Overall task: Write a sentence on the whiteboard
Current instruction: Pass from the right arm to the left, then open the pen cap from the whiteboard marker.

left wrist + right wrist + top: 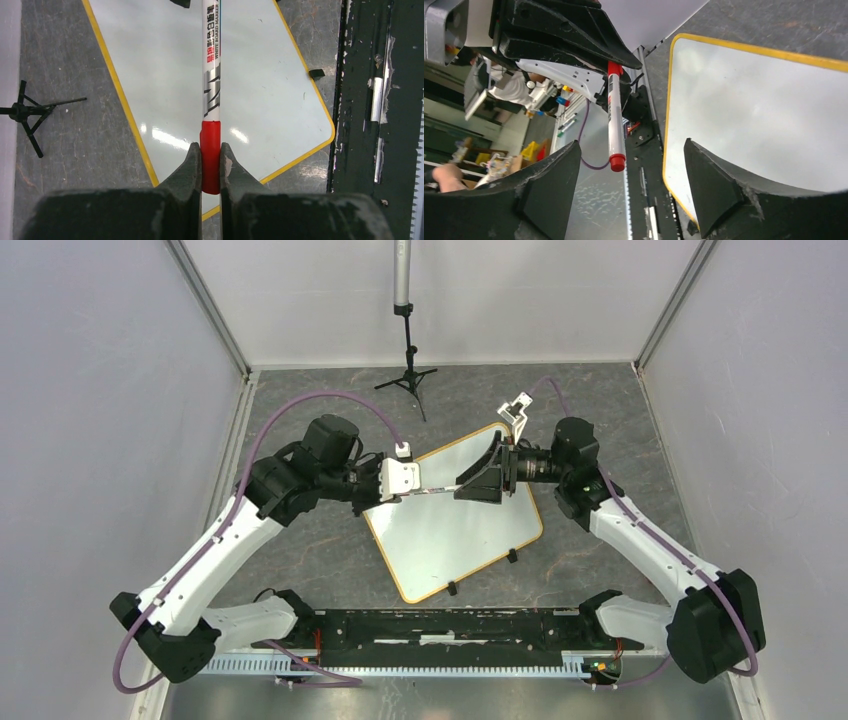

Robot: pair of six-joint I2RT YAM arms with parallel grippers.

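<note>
Fingers [190, 162] of the left gripper [210, 150] are clamped on the red end of a marker [211, 75]. The barrel is white, held level and pointing away from the wrist. Print on the barrel: red Chinese characters, then "WHITE BOARD MARKER" in black.

Below the marker lies the whiteboard [450, 540], flat on the table [590, 400] and turned corner-on to the arms. It has an orange-yellow frame, and two black clip feet [452, 588] on its near right edge. Its face is white with glare patches.

Right gripper [631, 146]: fingers spread wide and holding nothing. In the right wrist view, the marker's free red end sits between them. Whether it is actually inside the gap or just short of it is hard to judge from above.

Pose: both arms rise from the near edge, elbows out, forearms bent inward. The wrists face each other over the far half of the board, left gripper [405, 480] opposite right gripper [480, 480], with the marker [440, 490] bridging them.

Farther out, a black tripod [406, 375] with a grey pole stands at the far wall. A black rail [440, 625] runs between the arm bases.
</note>
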